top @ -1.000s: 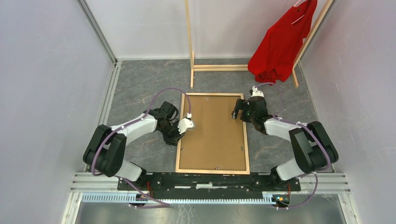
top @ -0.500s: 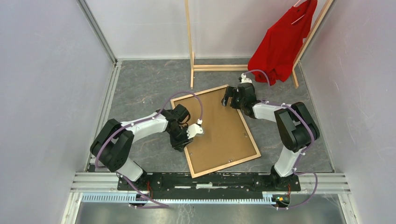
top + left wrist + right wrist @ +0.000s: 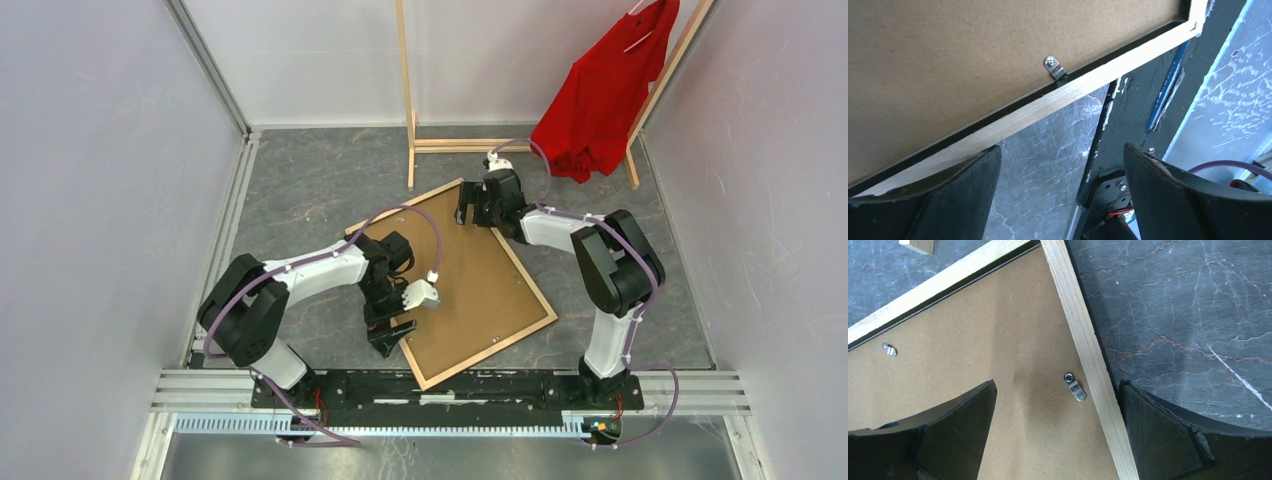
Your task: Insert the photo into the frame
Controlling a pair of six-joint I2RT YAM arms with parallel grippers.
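The left arm [image 3: 320,272]: shoulder link raised at the near left, white forearm reaching right and away from its base, wrist bent back so that the jaws point toward the near edge. The left jaws stand wide apart with nothing between them; both dark fingers [image 3: 943,200] show at the lower corners of the left wrist view. The right arm [image 3: 548,228]: upper links folded steeply upright, forearm stretched far and to the left, wrist low. The right jaws are likewise spread wide, gripping nothing, their fingers [image 3: 933,435] black and curved.
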